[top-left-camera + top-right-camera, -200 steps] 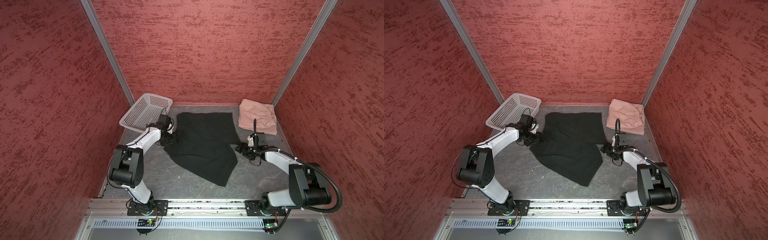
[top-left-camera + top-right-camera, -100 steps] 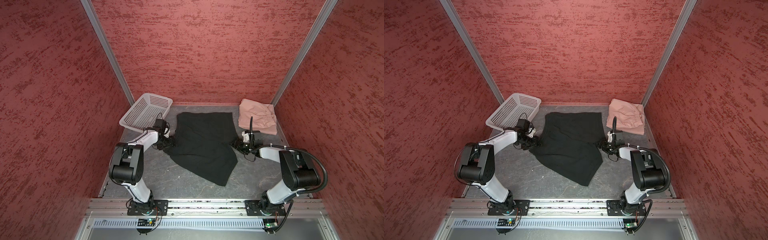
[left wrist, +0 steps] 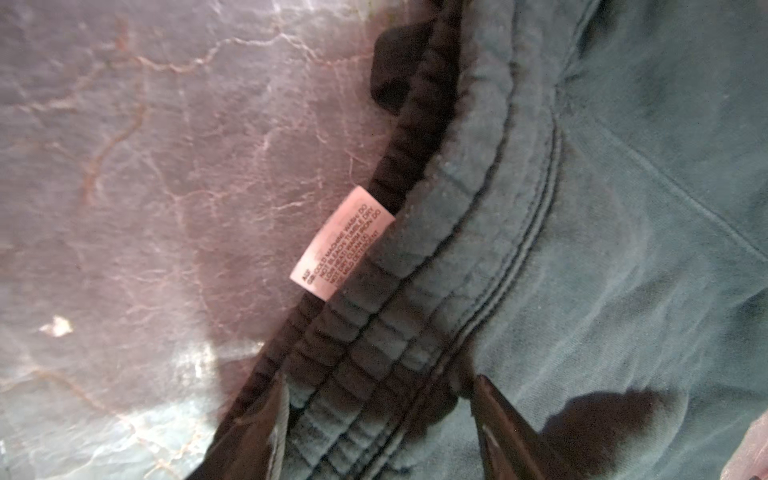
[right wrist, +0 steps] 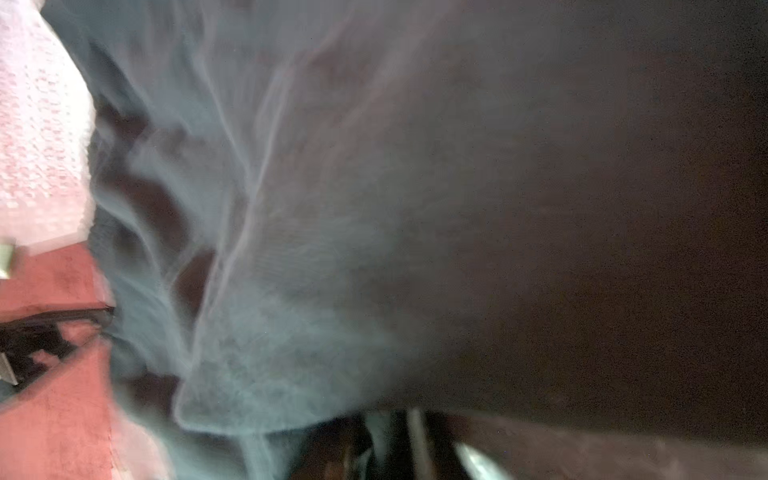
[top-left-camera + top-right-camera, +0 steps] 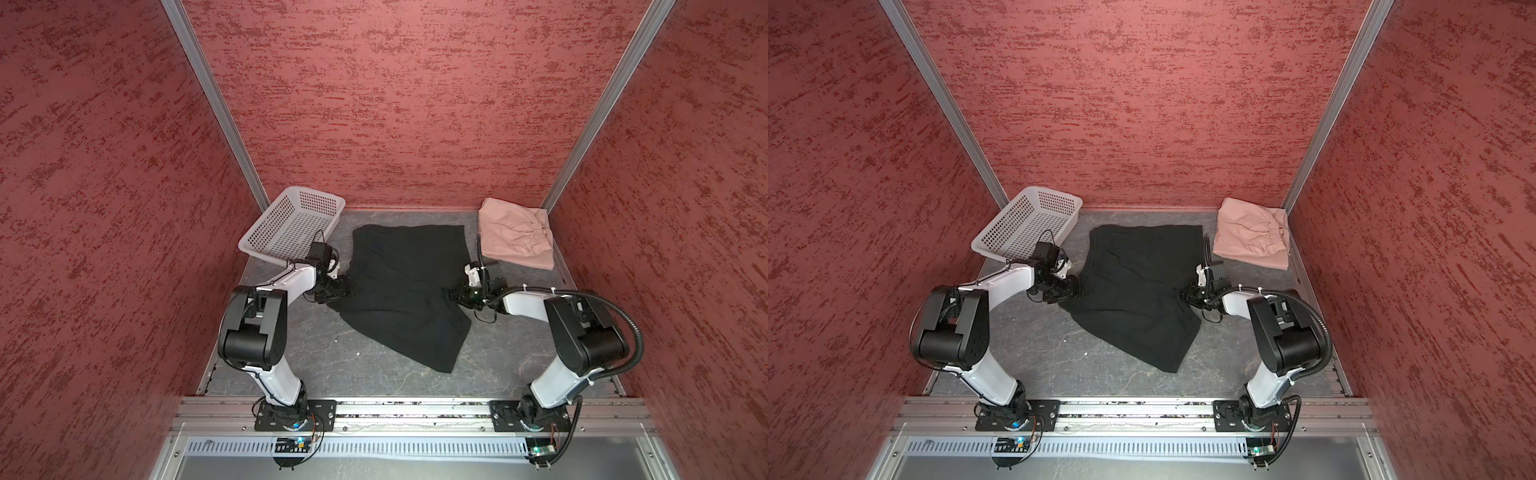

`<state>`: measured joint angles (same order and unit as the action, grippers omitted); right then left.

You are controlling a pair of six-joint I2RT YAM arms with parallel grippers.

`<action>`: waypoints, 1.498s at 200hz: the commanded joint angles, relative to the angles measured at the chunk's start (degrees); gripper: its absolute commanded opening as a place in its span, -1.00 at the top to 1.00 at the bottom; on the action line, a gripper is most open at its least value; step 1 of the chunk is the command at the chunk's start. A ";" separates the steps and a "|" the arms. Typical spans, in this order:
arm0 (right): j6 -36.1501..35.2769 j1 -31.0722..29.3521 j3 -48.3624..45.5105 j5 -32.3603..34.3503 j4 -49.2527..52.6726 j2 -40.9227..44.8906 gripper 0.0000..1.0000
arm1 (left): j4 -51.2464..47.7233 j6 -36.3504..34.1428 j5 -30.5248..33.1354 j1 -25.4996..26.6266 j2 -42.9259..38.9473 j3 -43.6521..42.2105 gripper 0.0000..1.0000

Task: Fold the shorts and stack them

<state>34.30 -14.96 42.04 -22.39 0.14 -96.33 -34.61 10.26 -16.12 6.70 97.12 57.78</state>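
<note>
Right gripper [image 5: 451,294] grips the plain black cloth shorts [image 5: 399,299]; left gripper [image 3: 374,419], released astride the waistband [image 3: 415,270], should clench before both lift.

Top view. Black shorts [image 5: 1133,291] lie spread on the grey table [image 5: 1034,353], mid-scene; straight edge toward the back wall, one corner reaching toward the front rail.

Left gripper [image 5: 1079,291] sits at the shorts' left edge, in contact with the cloth; jaw spacing too small to read here.

Right gripper [image 5: 1183,297] is at the right edge, with the cloth drawn into a small peak at its tip.

Pink shorts [image 5: 1252,239] are folded in the back right corner, gathered waistband toward the right wall, apart from the black pair.

White perforated basket [image 5: 1025,226] is in the back left corner, its near rim just behind the left arm's wrist.

Red textured walls on three sides
</note>
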 commanded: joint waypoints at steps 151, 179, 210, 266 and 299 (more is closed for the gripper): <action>-3.09 -7.54 14.75 37.59 43.91 10.93 0.43 | -3.23 2.42 -1.38 -0.24 1.58 -1.72 -0.24; -2.93 -6.35 13.79 31.12 40.85 15.91 0.72 | -3.61 2.15 -1.46 -0.54 2.45 -1.27 -0.24; -1.92 -4.03 9.15 25.33 36.46 17.22 1.00 | -4.13 2.11 -1.94 -0.62 2.13 -0.92 -0.23; 0.66 -2.28 -0.70 19.06 28.81 18.24 0.01 | -4.94 1.88 -1.85 -1.65 1.23 -0.42 -0.23; 2.50 -1.47 -5.75 16.54 22.01 18.20 0.05 | -5.50 1.44 -2.60 -1.69 1.83 1.14 -0.23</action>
<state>34.44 -17.02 38.35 -2.48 29.56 -78.85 -36.45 11.75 -18.63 5.50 97.25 57.78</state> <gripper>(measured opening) 0.494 0.615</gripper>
